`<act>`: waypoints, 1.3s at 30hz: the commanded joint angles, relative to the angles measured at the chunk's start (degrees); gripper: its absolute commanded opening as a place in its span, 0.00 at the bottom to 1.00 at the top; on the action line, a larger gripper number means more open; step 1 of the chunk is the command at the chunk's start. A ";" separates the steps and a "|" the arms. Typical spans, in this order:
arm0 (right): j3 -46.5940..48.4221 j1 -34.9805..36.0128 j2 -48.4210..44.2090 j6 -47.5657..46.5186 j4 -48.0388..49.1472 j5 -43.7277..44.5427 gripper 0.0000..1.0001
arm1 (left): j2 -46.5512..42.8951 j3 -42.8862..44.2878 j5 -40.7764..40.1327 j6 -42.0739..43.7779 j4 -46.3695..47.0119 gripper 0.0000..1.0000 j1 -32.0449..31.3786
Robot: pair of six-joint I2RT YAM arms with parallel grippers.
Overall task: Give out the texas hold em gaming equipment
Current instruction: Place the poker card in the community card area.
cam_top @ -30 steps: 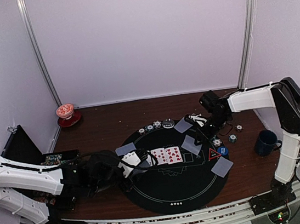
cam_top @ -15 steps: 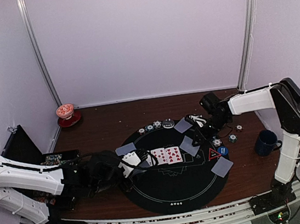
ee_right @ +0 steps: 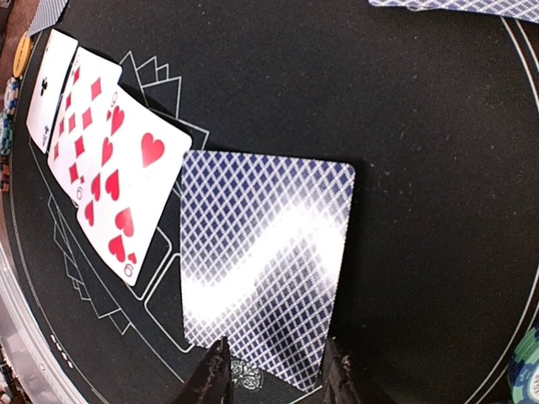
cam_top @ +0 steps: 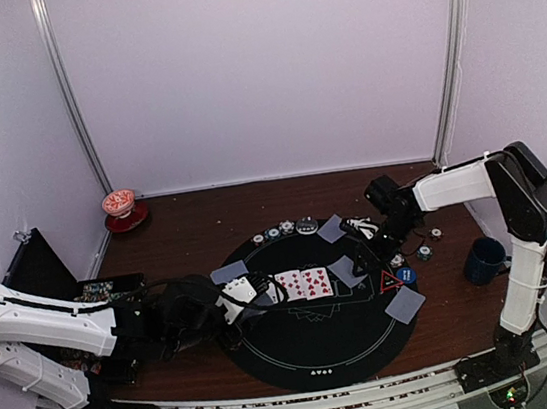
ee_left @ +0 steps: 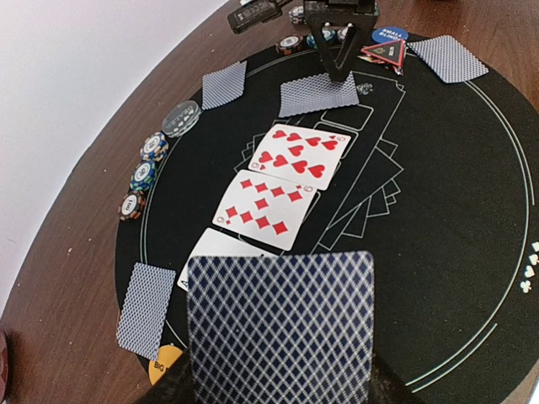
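My left gripper (cam_top: 237,298) is shut on a blue-backed stack of playing cards (ee_left: 280,328) held over the near left of the black mat (cam_top: 313,351). Three cards lie face up in a row: nine of hearts (ee_left: 301,156), nine of diamonds (ee_left: 265,210) and an ace (ee_right: 46,84). A face-down card (ee_right: 265,261) lies flat beside the hearts. My right gripper (ee_right: 275,370) stands open at its near edge, its fingertips (ee_right: 215,374) apart and holding nothing. Striped chips (ee_left: 152,147) line the mat's far rim. The blue button (cam_top: 405,274) and red triangle (cam_top: 390,281) sit on the right.
Other face-down cards (ee_left: 224,84) (ee_left: 446,57) (ee_left: 145,307) lie around the mat, with an orange button (ee_left: 164,366) at the left. A dark blue mug (cam_top: 484,259) stands right of the mat. A red-and-white cup (cam_top: 119,205) sits at the back left. Loose chips (cam_top: 424,252) lie near the mug.
My right gripper has opened and let go of the face-down card, which now lies flat next to the nine of hearts. The left arm and its cards have not moved.
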 commanded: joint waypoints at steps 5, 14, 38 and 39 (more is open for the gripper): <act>1.82 -0.30 0.62 -3.55 -4.35 -3.20 0.37 | -0.41 1.64 -0.47 0.06 2.41 0.54 -0.17; 2.78 1.43 1.62 -4.79 -4.91 -4.89 0.37 | -0.23 1.69 -0.38 0.06 2.41 0.54 -0.18; 3.67 7.09 1.34 -4.45 -2.51 5.00 0.40 | -0.11 1.81 -0.38 0.05 2.34 0.54 -0.18; 3.68 7.09 1.27 -4.20 -2.39 5.87 0.40 | -0.14 1.78 -0.39 0.02 2.32 0.54 -0.16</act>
